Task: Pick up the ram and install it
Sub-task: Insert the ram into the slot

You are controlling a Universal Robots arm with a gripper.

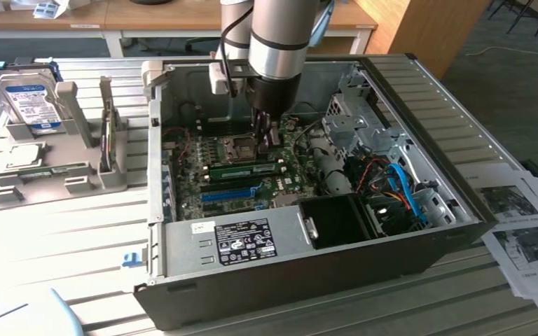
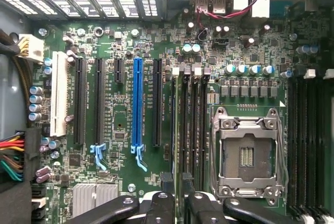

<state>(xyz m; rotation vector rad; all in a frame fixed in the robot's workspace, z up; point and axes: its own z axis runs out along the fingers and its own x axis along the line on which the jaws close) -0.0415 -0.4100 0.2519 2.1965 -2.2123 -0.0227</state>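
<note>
Your exterior view looks down at a slant from outside the open computer case (image 1: 279,287), well back from the gripper (image 1: 269,142); your wrist view sits just behind the gripper, facing straight down, close to the motherboard (image 2: 120,125); both share the CPU socket (image 1: 241,148) beside the gripper and the blue slot (image 1: 230,194) farther off.

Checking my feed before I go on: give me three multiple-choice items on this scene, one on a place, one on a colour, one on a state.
1. The gripper is: A inside the case, over the motherboard; B beside the case; C behind the case.
2. The long slot between black slots is: A red; B blue; C yellow.
3. The CPU socket is: A covered over; B missing; C bare.
A: it hangs over the motherboard, within the case walls. B: its plastic is plainly blue. C: its metal frame and centre lie exposed.
</note>
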